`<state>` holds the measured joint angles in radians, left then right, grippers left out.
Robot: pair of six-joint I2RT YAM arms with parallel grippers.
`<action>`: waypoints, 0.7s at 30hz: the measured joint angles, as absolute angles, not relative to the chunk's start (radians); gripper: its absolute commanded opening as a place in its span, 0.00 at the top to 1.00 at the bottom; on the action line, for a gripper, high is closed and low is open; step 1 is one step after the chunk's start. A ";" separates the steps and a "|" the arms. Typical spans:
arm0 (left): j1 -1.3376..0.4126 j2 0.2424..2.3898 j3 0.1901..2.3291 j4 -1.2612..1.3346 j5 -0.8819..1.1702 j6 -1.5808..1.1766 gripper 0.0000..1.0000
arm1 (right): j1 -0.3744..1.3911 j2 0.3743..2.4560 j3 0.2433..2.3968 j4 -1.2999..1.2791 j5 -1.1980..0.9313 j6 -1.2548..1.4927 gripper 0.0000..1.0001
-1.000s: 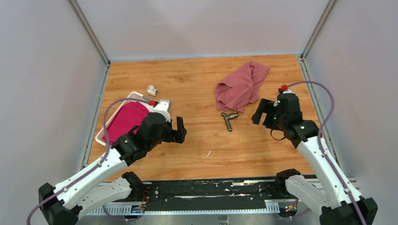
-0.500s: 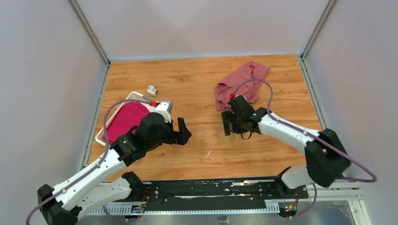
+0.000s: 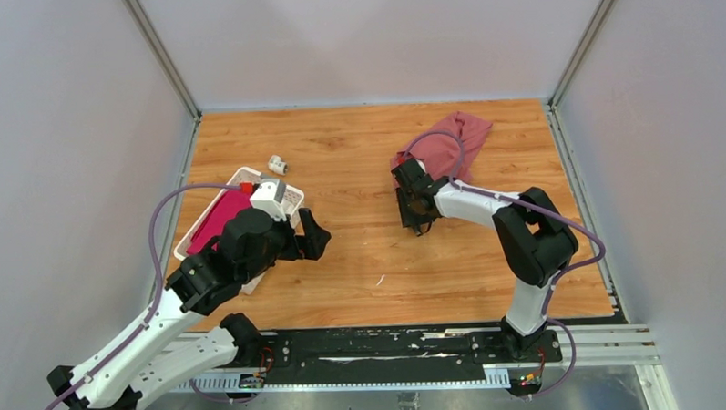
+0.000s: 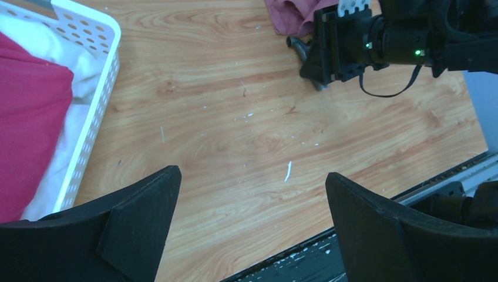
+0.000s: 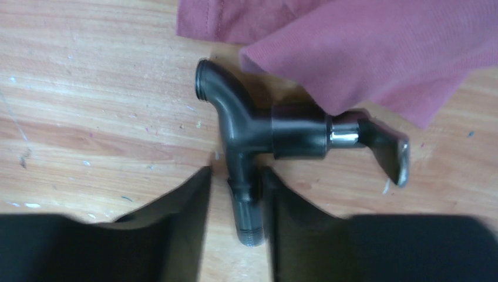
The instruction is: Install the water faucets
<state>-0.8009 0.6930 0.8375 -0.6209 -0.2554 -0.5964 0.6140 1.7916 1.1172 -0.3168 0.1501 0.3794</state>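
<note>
Now, step in hand: I judge it the pick-up of the tap [image 5: 258, 132], one of the two faucet parts.
Tap position: on the table [image 3: 370, 259], at the near edge of the cloth [image 3: 448, 145].
Tap axes, right wrist view: threaded stem runs 12 to 6; handle arm points to 3; spout curves off to 11.
Right gripper [image 5: 236, 176]: fingers parted, straddling the stem from 6 o'clock, with a sliver of wood showing on the left side; I read no clamp yet.
Cloth relation: its fold lies at 1 o'clock of the tap and seems to lap the valve body's top edge.
Left gripper [image 4: 252, 182]: fingers spread wide, nothing between them, over bare wood beside the basket [image 4: 103, 88].
White fitting [image 3: 277, 164]: at 1 o'clock of the basket, well apart from the tap; the left arm is nearer.
Coming move: I would close across the stem, 9 to 3, then lift clear of the cloth.
</note>
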 measured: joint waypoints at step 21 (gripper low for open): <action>-0.801 0.832 0.795 -0.543 -0.138 -0.638 0.00 | 0.650 1.270 0.619 -0.385 0.138 0.785 0.24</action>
<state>-0.8009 0.8318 0.7948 -0.5426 -0.1383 -0.6380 0.6502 1.2701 0.6189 -0.3855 0.1379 0.7853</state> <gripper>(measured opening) 0.997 0.710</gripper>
